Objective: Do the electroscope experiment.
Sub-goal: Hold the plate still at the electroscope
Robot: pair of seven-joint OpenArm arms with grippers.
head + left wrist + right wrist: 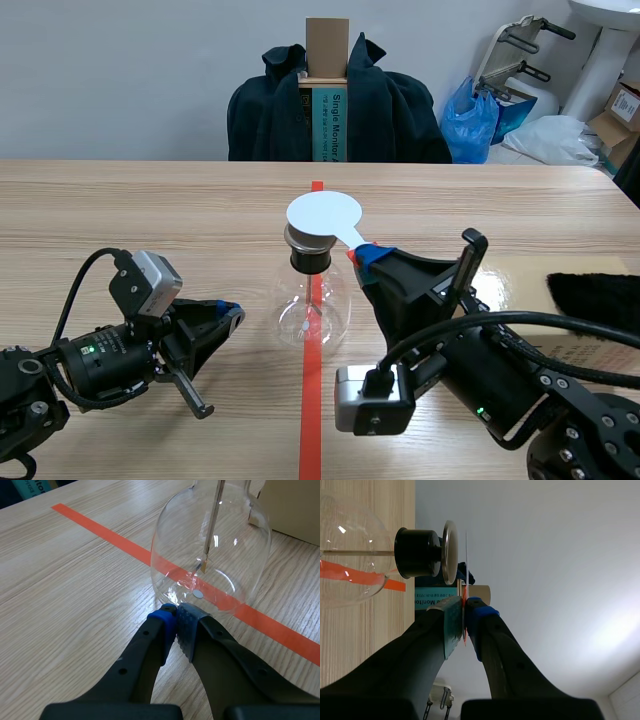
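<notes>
In the scene view, looks from the robot's side away along the table, from far enough back to take in the left gripper, the right gripper and the electroscope between them. In the left wrist view, peers forward and down from very near, past closed fingertips, at the electroscope's glass bulb just ahead. In the right wrist view, lies rolled sideways, sighting along the pads at the white disc pinched edge-on between them; shares the electroscope with both others
</notes>
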